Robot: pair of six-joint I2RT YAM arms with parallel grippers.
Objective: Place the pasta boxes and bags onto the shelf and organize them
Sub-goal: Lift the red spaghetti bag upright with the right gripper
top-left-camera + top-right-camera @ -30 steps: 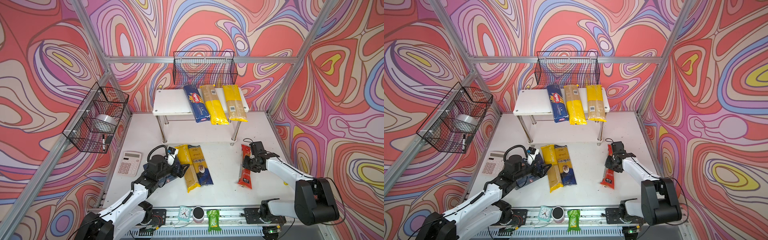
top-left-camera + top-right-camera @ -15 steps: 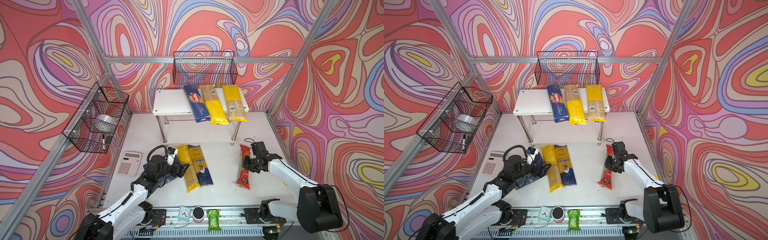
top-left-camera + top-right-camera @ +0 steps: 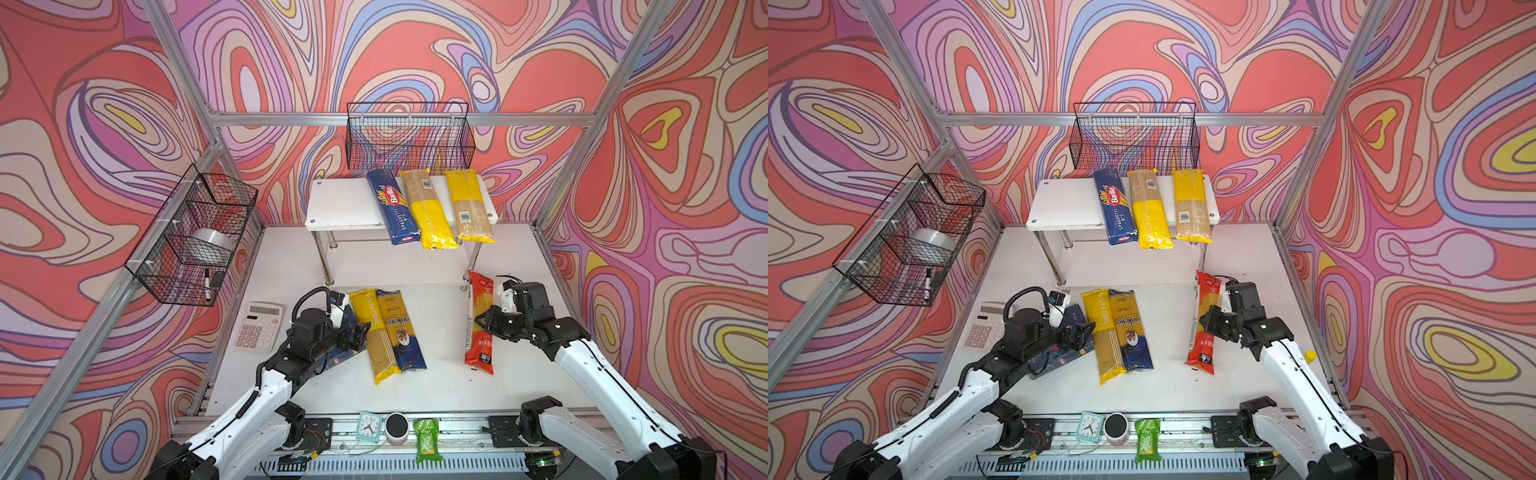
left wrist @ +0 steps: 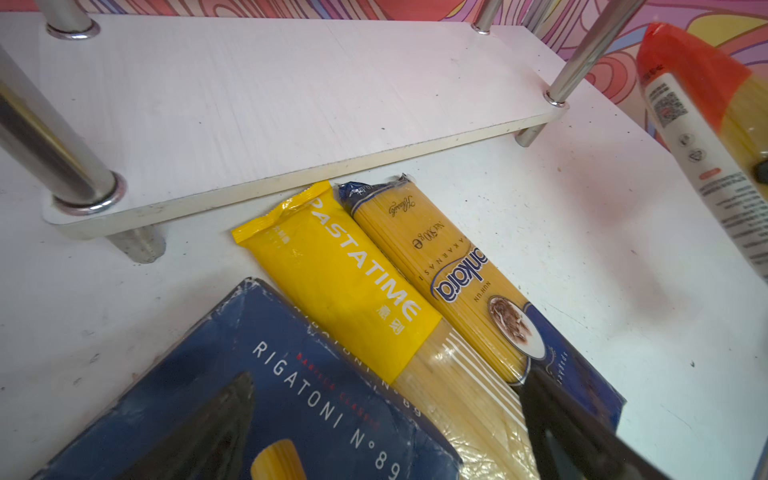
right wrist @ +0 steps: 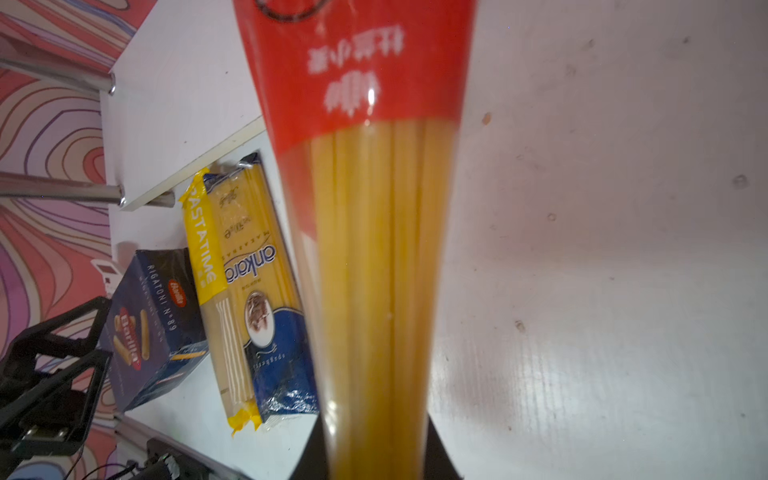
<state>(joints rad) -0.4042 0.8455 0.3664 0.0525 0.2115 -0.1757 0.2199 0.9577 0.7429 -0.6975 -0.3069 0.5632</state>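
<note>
1. The shelf (image 3: 340, 203) is standing at the back of the tabletop. Its top board is carrying the Spaghetti n.5 box (image 3: 392, 205), a yellow-and-clear bag (image 3: 428, 212) and a second yellow-and-clear bag (image 3: 469, 205). They are lying side by side toward its right end, with their near ends overhanging the front edge.
2. The back wire basket (image 3: 409, 137) is hanging on the wall behind the shelf. The left wire basket (image 3: 195, 237) is holding a tape roll (image 3: 210, 245) and a marker (image 3: 206, 284).
3. On the white tabletop (image 3: 436, 386), the Pastatime bag (image 3: 372, 332) and the blue-and-gold bag (image 3: 401, 328) are lying touching, with their far ends just in front of the lower board (image 4: 291, 104). The rigatoni box (image 3: 1065, 353) is lying just beside the Pastatime bag, on its left.
4. A calculator (image 3: 258, 326) is lying at the left. A clock (image 3: 369, 426), a small cylinder (image 3: 397, 428) and a green packet (image 3: 427, 438) are sitting along the front rail. Swirl-patterned walls on an aluminium frame are enclosing everything.
5. The right gripper (image 3: 484, 322) is reaching in from the right and clamping the red bag (image 3: 480, 345) around its middle. The left wrist view is showing the bag's far end raised above the tabletop, near the shelf's right front leg.
6. The left gripper (image 3: 1081, 334) is hovering low over the rigatoni box and the Pastatime bag, its jaws standing wide apart and gripping nothing.
</note>
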